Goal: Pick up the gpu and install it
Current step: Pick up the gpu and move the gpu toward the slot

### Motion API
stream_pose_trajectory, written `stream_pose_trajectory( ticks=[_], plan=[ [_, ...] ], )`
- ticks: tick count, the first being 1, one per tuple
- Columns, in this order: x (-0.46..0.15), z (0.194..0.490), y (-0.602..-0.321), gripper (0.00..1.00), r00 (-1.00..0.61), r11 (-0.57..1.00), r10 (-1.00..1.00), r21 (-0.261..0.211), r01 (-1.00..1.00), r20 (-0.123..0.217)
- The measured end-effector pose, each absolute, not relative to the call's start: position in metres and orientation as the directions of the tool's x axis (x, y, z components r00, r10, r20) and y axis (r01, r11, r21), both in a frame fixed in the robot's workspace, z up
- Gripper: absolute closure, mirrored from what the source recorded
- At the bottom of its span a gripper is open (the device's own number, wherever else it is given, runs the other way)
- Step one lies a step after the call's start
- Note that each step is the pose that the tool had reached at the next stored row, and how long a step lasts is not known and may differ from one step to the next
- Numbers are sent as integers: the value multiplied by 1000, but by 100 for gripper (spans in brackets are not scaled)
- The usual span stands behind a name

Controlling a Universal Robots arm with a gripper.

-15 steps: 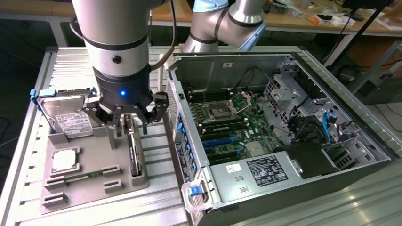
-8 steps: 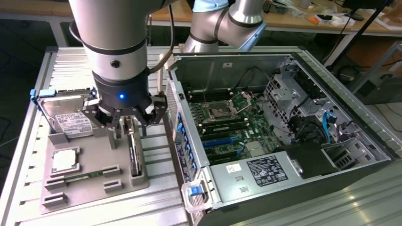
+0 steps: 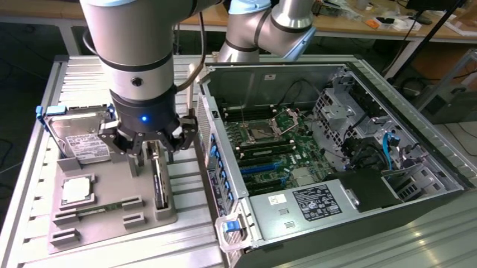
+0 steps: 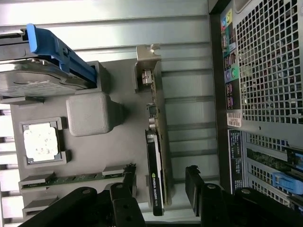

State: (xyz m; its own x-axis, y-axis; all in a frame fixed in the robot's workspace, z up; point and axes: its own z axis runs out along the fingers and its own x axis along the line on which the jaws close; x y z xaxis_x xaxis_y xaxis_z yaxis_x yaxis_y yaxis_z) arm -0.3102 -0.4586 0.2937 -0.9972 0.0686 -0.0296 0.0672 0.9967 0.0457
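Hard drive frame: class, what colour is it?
Blue; the hard drive frame shows best in the wrist view.

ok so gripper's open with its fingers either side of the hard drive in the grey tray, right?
No, not the hard drive. The wrist view shows the gripper open with its fingers either side of the gpu, which stands on edge in the grey tray.

Silver-grey arm (image 3: pixel 138 33) — black wrist collar (image 3: pixel 142 103), blue light (image 3: pixel 144 118), black claw (image 3: pixel 153 159).
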Motion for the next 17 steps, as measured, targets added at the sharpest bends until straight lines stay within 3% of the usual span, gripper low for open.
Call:
stream_pose_trajectory(
  ticks=[17],
  plan=[
    [-310, 275, -458, 46, -997, 997, 69, 46, 67, -31]
  ],
)
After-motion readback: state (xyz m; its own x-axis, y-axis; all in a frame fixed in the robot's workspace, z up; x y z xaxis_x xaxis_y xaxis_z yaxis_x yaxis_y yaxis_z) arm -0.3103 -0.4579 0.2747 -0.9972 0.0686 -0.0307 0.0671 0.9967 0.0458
